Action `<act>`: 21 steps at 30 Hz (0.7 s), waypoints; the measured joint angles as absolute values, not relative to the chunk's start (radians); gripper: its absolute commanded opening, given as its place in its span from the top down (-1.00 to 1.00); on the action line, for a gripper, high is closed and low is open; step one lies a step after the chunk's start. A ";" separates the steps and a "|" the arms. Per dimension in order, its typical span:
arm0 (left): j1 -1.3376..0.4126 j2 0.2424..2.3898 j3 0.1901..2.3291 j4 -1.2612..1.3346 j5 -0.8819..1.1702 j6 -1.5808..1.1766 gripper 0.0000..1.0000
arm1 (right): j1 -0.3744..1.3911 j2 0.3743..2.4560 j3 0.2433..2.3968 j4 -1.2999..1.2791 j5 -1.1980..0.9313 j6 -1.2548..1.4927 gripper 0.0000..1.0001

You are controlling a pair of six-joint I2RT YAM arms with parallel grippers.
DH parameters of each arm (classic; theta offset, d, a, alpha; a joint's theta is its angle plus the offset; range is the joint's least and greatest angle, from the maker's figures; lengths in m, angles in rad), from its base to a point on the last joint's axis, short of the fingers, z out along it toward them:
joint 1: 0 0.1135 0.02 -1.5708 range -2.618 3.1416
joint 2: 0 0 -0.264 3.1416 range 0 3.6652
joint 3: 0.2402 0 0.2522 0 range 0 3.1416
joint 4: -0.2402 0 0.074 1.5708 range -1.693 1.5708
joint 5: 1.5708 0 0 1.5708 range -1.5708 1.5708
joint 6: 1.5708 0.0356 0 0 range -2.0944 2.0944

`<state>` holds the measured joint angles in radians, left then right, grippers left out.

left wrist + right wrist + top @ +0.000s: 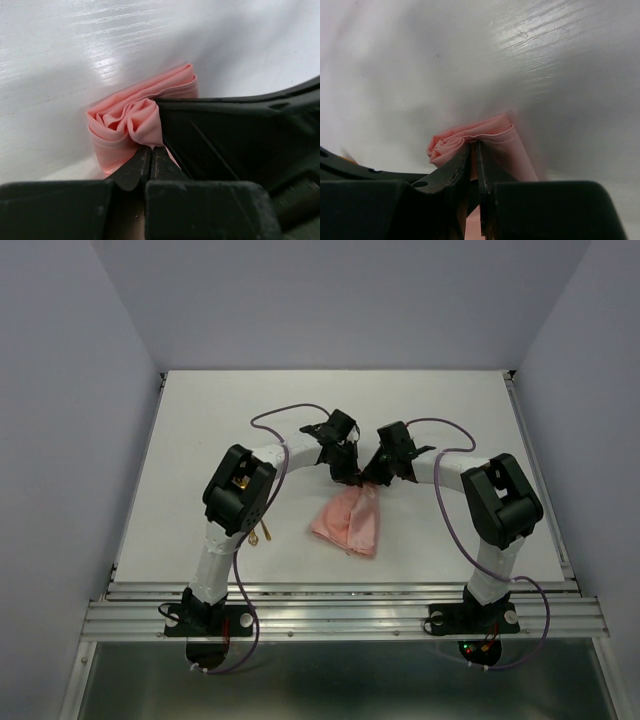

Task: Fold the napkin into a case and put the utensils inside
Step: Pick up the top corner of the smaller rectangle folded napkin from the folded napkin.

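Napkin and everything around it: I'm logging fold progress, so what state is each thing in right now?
napkin: bunched in loose layers, not yet a case, far end pinched by both grippers.
left gripper: shut on the napkin.
right gripper: shut on the napkin.
gold utensil: lying on the table left of the napkin, not inside it, partly hidden.

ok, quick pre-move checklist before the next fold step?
1. Left end effector shut on napkin: ok.
2. Right end effector shut on napkin: ok.
3. Napkin lying flat for a fold: not ok, bunched at the pinch.
4. Utensils apart from the napkin: ok, beside the left arm.
5. Both utensils in sight: cannot tell, the left arm partly hides them.
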<state>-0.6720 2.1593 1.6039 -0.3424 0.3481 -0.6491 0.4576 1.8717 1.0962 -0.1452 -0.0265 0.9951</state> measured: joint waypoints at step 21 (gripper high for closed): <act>-0.678 2.209 1.632 -0.320 0.376 -0.689 1.00 | 0.459 1.578 0.870 -0.158 -0.091 0.834 0.59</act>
<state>-0.6785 2.2086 1.6318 -0.3199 0.3759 -0.6891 0.4595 1.5776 0.8696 -0.1581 -0.0906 0.8337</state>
